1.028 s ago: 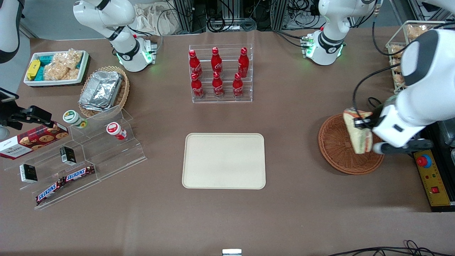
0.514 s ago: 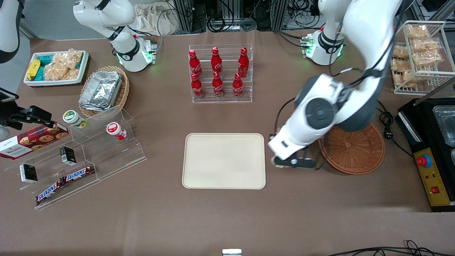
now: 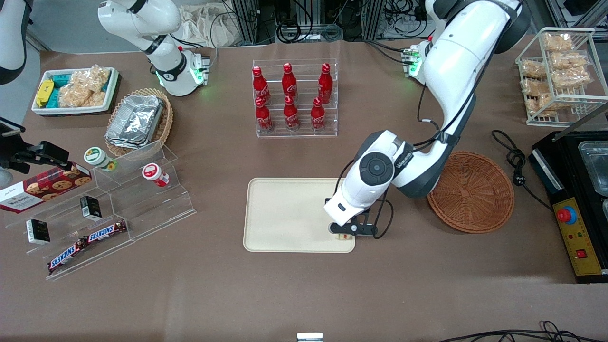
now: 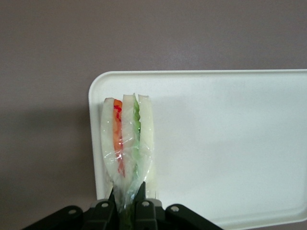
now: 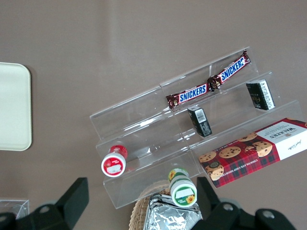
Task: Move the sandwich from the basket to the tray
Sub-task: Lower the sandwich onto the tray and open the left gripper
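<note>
A brown table (image 3: 304, 294) holds everything. On it lies the cream tray (image 3: 285, 213), with the round reddish-brown basket (image 3: 475, 194) beside it toward the working arm's end, holding nothing. The left arm's gripper (image 4: 127, 207) hangs over the tray's corner nearest the basket and the front camera, its fingers clamped on the wrapped sandwich (image 4: 127, 143). The sandwich is held edge-up above that corner, showing orange and green layers between pale bread.

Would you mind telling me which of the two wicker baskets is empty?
The reddish-brown basket beside the tray; the tan basket holds foil containers. The gripper grips the sandwich.
</note>
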### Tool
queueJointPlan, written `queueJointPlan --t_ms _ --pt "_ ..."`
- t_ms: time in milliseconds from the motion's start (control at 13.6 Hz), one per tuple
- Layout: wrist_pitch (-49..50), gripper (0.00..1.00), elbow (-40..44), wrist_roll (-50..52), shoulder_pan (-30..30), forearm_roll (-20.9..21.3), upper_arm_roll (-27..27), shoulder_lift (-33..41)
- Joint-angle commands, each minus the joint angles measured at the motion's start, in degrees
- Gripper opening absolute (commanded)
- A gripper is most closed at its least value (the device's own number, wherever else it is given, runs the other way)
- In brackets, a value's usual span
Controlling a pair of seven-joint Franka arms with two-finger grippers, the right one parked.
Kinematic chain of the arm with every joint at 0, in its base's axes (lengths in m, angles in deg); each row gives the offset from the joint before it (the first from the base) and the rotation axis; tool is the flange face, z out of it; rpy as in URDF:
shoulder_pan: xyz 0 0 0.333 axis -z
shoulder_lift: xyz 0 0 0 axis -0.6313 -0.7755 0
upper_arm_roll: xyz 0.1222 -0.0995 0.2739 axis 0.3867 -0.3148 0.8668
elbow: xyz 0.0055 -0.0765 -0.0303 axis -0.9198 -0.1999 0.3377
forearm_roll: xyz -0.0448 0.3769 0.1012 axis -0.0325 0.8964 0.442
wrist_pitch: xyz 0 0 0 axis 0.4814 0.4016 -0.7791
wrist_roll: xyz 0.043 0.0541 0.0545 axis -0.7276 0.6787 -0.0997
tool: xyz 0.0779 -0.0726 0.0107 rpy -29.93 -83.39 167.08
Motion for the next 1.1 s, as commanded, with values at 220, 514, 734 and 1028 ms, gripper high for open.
queueJointPlan --t_ms 220,514,734,1028 --pt "-1.53 0.38 1.55 1.34 0.71 3.39 0.12 -3.48" --pt "-1.27 0.99 1.55 4.76 0.80 3.57 0.21 -3.30" --pt "3.80 0.99 2.42 6.70 0.71 3.48 0.12 -1.12" --pt "14.36 0.99 5.86 6.26 -3.39 2.43 -0.05 6.61"
